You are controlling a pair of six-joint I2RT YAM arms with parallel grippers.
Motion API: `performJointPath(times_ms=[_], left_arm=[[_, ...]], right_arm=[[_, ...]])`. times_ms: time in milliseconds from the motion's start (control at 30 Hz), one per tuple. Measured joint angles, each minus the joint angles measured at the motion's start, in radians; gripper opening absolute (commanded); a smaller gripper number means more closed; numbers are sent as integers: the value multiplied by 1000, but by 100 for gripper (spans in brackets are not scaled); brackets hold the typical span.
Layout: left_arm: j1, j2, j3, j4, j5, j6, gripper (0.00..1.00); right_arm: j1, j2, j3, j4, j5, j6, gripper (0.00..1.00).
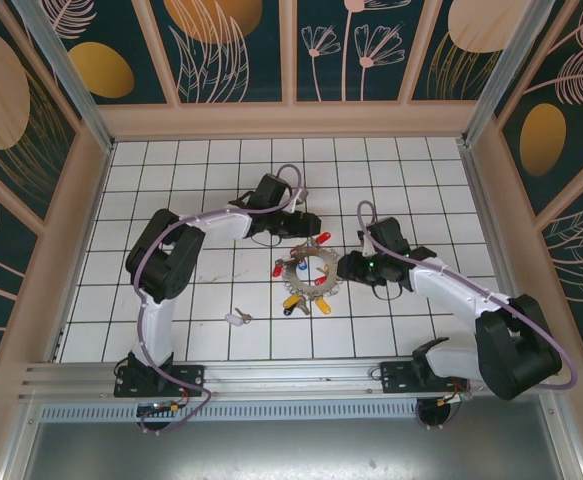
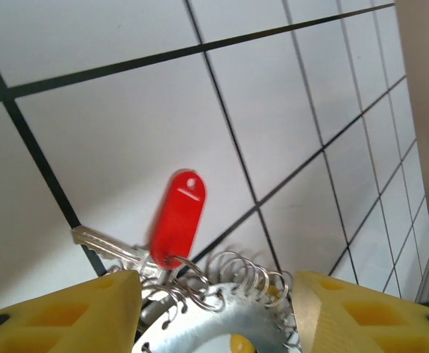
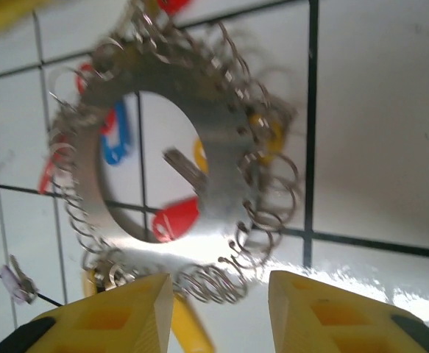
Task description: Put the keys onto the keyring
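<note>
The keyring (image 1: 291, 270) lies mid-floor, a flat metal ring hung with small wire loops and several keys with red, blue and yellow tags. My left gripper (image 1: 307, 232) is at its far edge. In the left wrist view its yellow fingers (image 2: 59, 312) flank the keyring's arc (image 2: 214, 323) on both sides, and a red-tagged key (image 2: 177, 219) hangs just beyond. My right gripper (image 1: 343, 268) is at the ring's right side. Its fingers (image 3: 302, 309) stand apart at the keyring's (image 3: 225, 132) near rim, with wire loops (image 3: 214, 283) and a yellow tag between them. A loose white-tagged key (image 1: 236, 318) lies to the front left.
The white tiled floor (image 1: 171, 170) is walled by wooden panels (image 1: 81, 220) on three sides, and a metal rail (image 1: 291, 375) runs along the near edge. Both arms reach in over the middle. Bare tiles lie at the back and on the left.
</note>
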Motion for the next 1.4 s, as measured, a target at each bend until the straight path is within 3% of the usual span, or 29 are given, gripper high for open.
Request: performJointPath(times_ms=[167, 300, 500, 933, 1400], left_arm=[[6, -156, -66, -13, -17, 101, 58], [10, -304, -223, 44, -11, 191, 57], [10, -446, -443, 96, -7, 375, 58], [0, -543, -581, 173, 32, 808, 59], [0, -558, -618, 188, 32, 933, 59]], right_arm=[[3, 0, -51, -12, 2, -35, 25], [5, 6, -73, -2, 2, -51, 18], [18, 41, -109, 54, -13, -66, 18], [23, 134, -126, 225, -89, -97, 19], [0, 72, -113, 203, -89, -150, 23]])
